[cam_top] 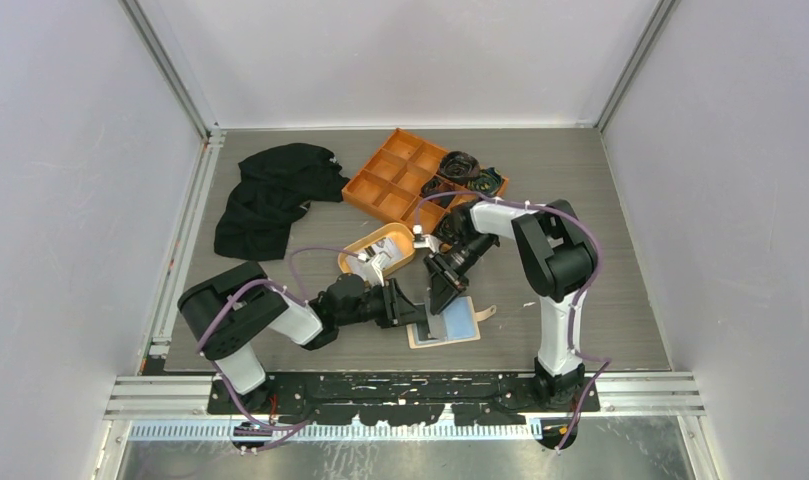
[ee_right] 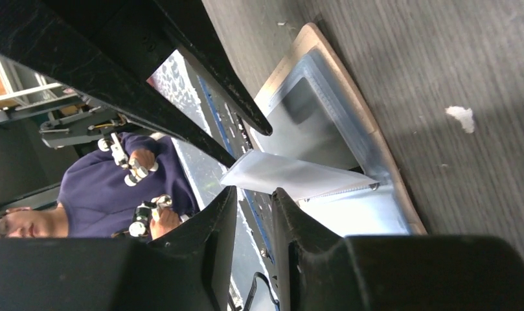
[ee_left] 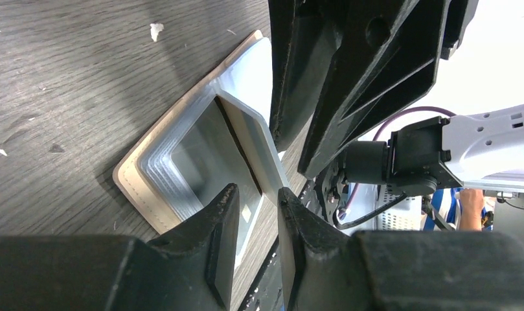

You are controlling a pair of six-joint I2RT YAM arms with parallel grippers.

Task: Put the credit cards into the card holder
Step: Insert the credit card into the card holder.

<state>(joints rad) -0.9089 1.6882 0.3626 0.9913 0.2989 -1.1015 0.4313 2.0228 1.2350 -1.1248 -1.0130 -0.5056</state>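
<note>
White walls close in a grey wood-grain desk (cam_top: pixel 620 300). Far out to the left of both jaws, at the back, lies a black cloth (cam_top: pixel 270 195). The left jaws reach in low from the left, their fingers (ee_left: pixel 214 220) a narrow gap apart with nothing seen clamped between them. Just behind them sits an oval orange dish (cam_top: pixel 352 247) holding the white cards (cam_top: pixel 378 262). The holder (cam_top: pixel 450 325) lies open and flat on the desk right at the tips of both jaws, its pale-blue inside facing up. In the left wrist view one clear inner flap (ee_left: pixel 262 139) stands lifted off the rest, and its edge runs down to the tip of one left finger; whether it only touches there cannot be told. The right jaws come in at a low slant from behind onto the same spot, close beside the left ones, their fingers (ee_right: pixel 214 240) also slightly parted. The lifted flap passes just beyond their tips and is not visibly pinched. Well behind the right jaws stands a divided orange tray (cam_top: pixel 390 175).
</note>
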